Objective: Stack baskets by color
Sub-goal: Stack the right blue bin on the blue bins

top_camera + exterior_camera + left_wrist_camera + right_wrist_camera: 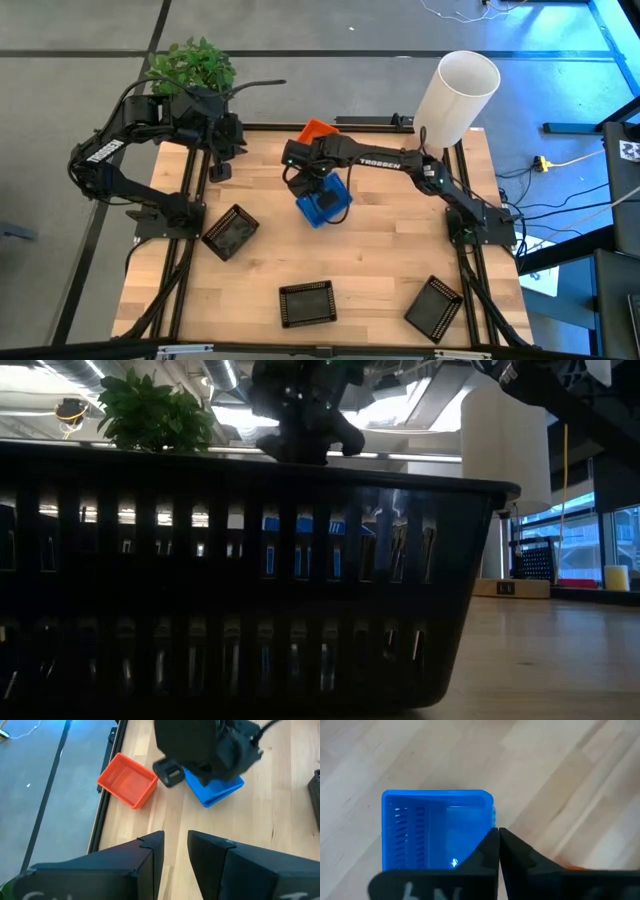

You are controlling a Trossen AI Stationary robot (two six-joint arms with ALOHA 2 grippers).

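A blue basket sits at the table's middle, possibly nested in a second blue one. My right gripper stands over its edge, fingers closed. An orange basket rests on the table just beyond the right arm, also seen in the left wrist view. Three black baskets lie nearer the front: one on the left, one in the middle, one on the right. My left gripper hangs open and empty over the far left of the table. My right gripper has closed on one side wall of the blue basket, near a corner. One finger is inside the basket and one outside. The fingers come steeply from above, and their tips hide the exact place of contact. The basket sits open side up.
A tall white cylinder stands at the far right corner and a green potted plant at the far left. In the low view a black basket fills the foreground. Bare wood lies right of the blue basket.
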